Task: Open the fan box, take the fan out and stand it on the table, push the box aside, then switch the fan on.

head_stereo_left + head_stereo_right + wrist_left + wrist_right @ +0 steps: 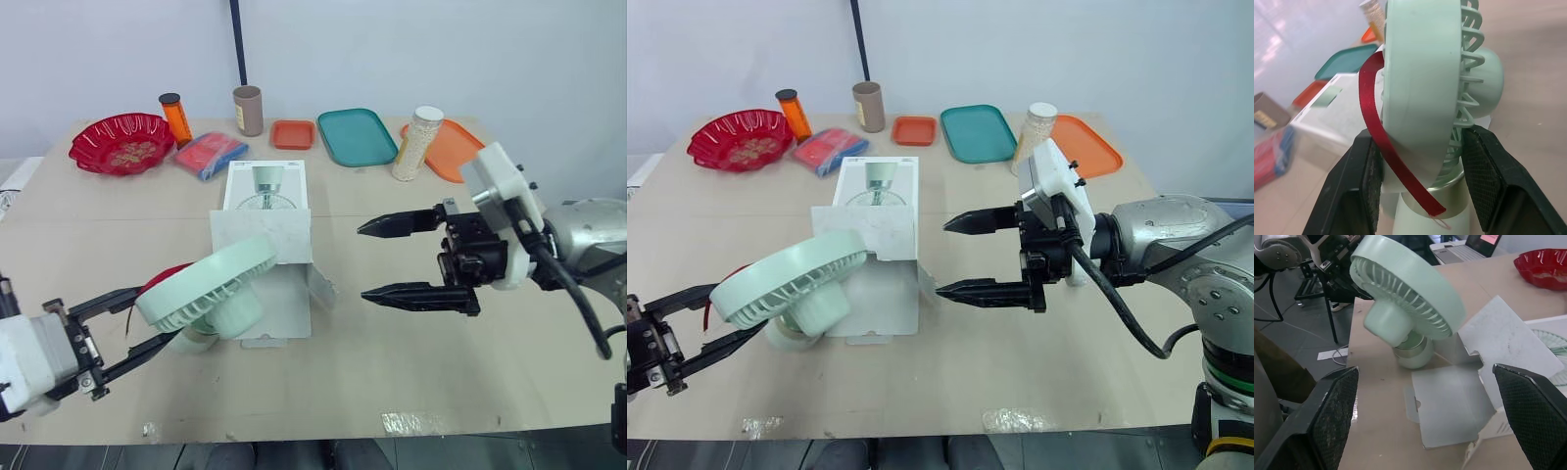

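Note:
A mint-green fan (211, 286) leans tilted at the front left of the table, its foot left of the open flap of the box. A red ribbon (1382, 147) loops across its round head. My left gripper (157, 315) is shut on the rim of the fan's round head, one finger on each side (1369, 181). The white fan box (265, 211) lies flat in the middle of the table with its front flaps open. My right gripper (377, 259) hovers open just right of the box, pointing at it, with nothing between its fingers.
Along the table's far edge stand a red bowl (121, 143), an orange bottle (175, 117), a brown tube (248, 110), a red-and-blue packet (210, 154), a small orange tray (293, 134), a teal tray (356, 136), a jar of white grains (417, 143) and an orange tray (453, 149).

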Motion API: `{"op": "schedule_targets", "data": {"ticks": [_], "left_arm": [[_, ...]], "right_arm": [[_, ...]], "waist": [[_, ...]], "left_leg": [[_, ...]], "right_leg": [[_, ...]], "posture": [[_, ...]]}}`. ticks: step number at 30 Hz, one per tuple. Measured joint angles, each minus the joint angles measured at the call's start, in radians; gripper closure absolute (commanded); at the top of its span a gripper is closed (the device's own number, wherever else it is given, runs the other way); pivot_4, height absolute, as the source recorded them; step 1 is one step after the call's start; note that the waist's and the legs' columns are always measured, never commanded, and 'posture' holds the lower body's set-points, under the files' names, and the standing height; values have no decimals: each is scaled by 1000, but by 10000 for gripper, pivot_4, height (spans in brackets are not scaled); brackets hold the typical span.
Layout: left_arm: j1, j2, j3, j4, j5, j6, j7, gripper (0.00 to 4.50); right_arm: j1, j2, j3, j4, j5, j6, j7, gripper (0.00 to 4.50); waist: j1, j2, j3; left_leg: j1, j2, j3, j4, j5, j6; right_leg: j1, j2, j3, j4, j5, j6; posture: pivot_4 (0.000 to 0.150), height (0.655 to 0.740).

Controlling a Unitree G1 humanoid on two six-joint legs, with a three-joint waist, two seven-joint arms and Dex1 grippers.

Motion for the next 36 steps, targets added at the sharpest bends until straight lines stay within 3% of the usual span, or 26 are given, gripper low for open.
{"op": "schedule_targets", "data": {"ticks": [5, 9, 15, 29, 36], "left_arm": [[47, -73, 68, -31, 30, 1, 10, 26129], [33, -114, 107, -22, 61, 41, 98, 26129], [30, -121, 117, -16, 70, 54, 124, 26264], [-147, -5, 202, 156, 103, 217, 241, 26264], [-300, 21, 165, 206, 122, 319, 372, 26264]], "right_arm": [[-14, 5, 14, 15, 0, 0, 19, 0], [-32, 19, 32, 20, 0, 0, 26, 0], [-42, 24, 41, 22, -1, -1, 43, 0], [-44, 39, 75, 32, -41, -24, 84, 0], [-45, 55, 82, 33, -53, -35, 88, 0]], "waist": [[0, -1, 0], [-1, -1, 0], [0, -1, -1], [0, -4, 0], [0, -5, 0]], "left_leg": [[1, 0, 0, 0, 0, 0], [1, 0, 0, 0, 0, 0], [1, 0, 0, 0, 0, 0], [1, 0, -1, 0, -1, -1], [0, 0, -1, 0, -1, -1]], "right_leg": [[1, 0, 0, 0, 0, 0], [1, 0, 0, 0, 0, 0], [1, 0, 0, 0, 0, 0], [1, 0, -1, 0, -1, 0], [1, 0, -1, 0, -1, 0]], "posture": [[1500, 7400], [1500, 7400], [1500, 7400], [1500, 7400], [1500, 7400]]}}
